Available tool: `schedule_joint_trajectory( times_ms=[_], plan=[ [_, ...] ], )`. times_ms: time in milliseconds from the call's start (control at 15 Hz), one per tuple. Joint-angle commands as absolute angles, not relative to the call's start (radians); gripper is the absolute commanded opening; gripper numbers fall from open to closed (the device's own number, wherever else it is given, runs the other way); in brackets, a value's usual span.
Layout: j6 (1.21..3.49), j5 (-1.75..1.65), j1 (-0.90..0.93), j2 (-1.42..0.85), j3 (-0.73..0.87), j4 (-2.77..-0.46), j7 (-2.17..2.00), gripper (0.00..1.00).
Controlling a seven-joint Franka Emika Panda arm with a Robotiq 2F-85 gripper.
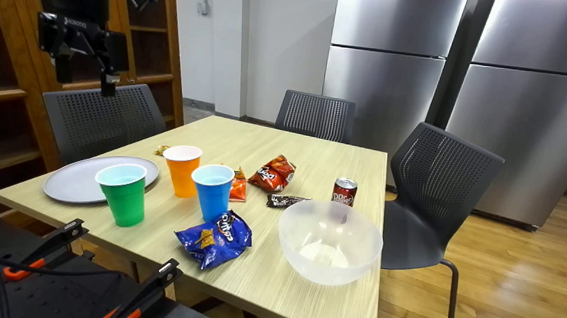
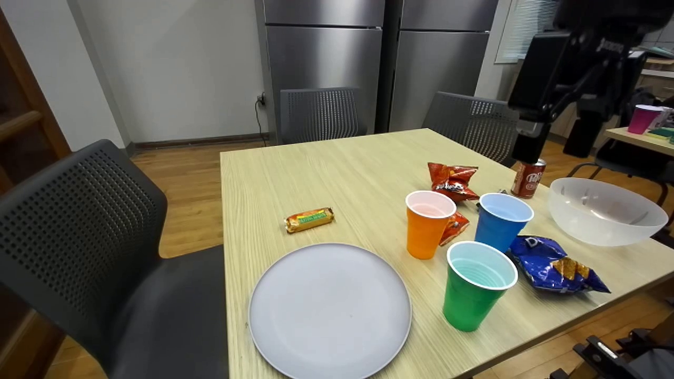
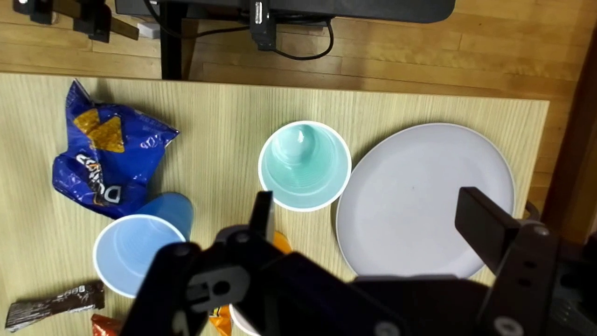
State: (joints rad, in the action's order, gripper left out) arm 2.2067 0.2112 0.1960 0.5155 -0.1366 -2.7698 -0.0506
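Note:
My gripper is open and empty, high above the table; it also shows in an exterior view and in the wrist view. In the wrist view the grey plate lies below and between the fingers. The green cup stands upright beside the plate, near the left fingertip. The orange cup is mostly hidden behind the gripper in the wrist view. The blue cup stands upright next to a blue chip bag. A gold-wrapped bar lies beyond the plate. The gripper touches nothing.
A frosted bowl, a soda can, a dark wrapped bar, a red chip bag and an orange packet are on the table. Chairs stand around it. Clamps sit near the table's edge.

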Motion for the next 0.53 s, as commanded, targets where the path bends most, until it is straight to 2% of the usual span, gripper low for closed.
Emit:
schedule_joint_trajectory(
  times_ms=[0, 467],
  plan=[
    [2.266, 0.236, 0.209, 0.458, -0.173, -2.776, -0.132, 1.0],
    [2.349, 0.228, 0.219, 0.337, -0.213, -2.78, -0.222, 1.0]
  ],
)
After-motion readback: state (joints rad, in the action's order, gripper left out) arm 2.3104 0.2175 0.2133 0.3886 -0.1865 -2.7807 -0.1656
